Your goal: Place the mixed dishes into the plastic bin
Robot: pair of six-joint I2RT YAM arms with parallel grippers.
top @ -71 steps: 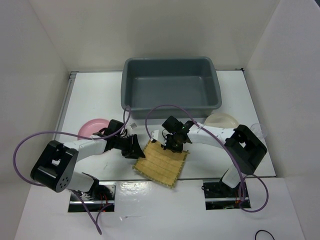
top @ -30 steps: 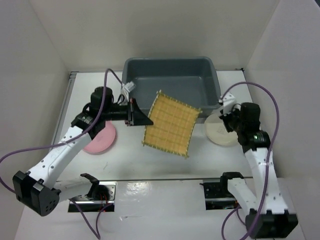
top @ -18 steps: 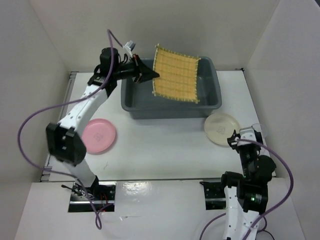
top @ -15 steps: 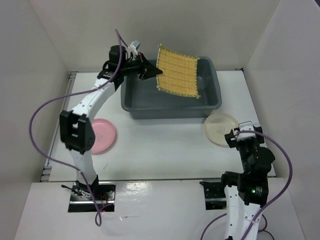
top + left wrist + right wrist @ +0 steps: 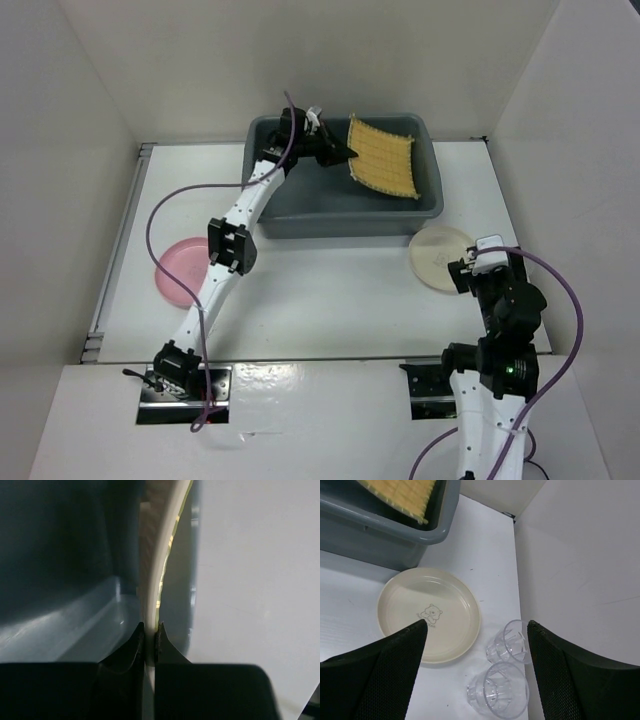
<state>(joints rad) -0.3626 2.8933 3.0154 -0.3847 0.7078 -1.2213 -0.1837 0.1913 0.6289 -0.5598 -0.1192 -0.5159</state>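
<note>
Your left gripper is pinching the yellow mat, tilted over the grey bin. Your right gripper is hanging wide apart. Letting go here is risking 1 edge catching the rim.

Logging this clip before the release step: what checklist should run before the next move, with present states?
1. Left pincer shut on the yellow mat: ok.
2. Mat inside the plastic bin's rim: ok, by the top view.
3. Mat's lower edge touching the bin floor: cannot tell.
4. Right pincer open, facing the cream plate: ok.
5. Both clear cups upright: ok.
6. Pink plate in the bin: not ok, on the table.
</note>
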